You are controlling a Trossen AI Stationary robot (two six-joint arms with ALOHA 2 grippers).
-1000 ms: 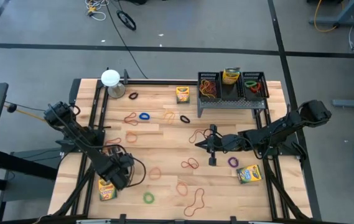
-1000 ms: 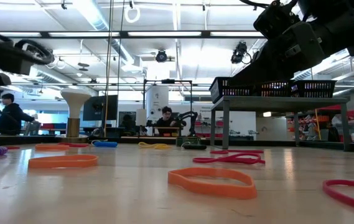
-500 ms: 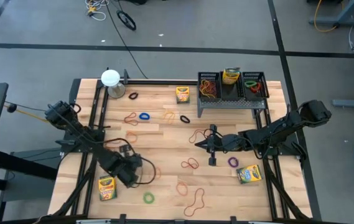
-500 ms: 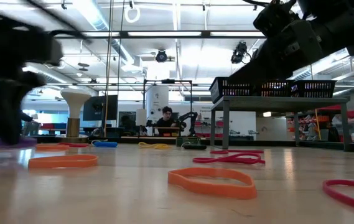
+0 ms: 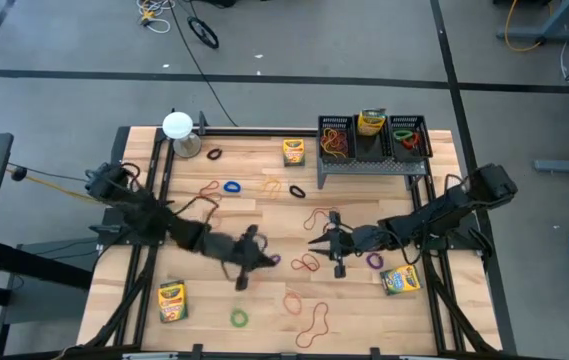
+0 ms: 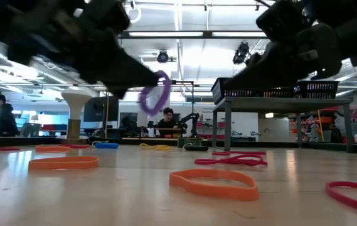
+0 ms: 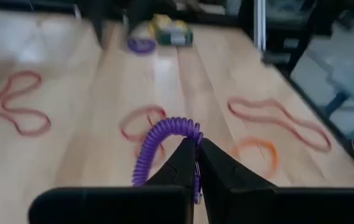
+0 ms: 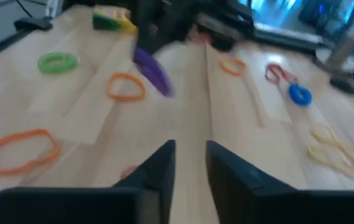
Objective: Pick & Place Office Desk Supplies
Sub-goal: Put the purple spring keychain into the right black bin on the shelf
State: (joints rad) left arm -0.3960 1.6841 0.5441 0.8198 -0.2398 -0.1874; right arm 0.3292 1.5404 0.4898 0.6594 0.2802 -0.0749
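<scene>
Wooden surface (image 5: 264, 215) seen from above: left gripper (image 5: 256, 258) carrying purple coiled band (image 5: 273, 260) mid-table, fingers clamped on it. Low view: band dangling, needing steady travel toward rack (image 5: 372, 145). Right wrist view: right gripper (image 8: 189, 155) fingers slightly apart, holding nothing.

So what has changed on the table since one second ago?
The left hand left the crayon box, shut on a purple coiled band and swung toward the table's middle. The right hand shifted slightly and began opening. The rack stayed put.

Two dark jointed arms with black cabling and flat black gripper fingers (image 7: 183, 168).
</scene>
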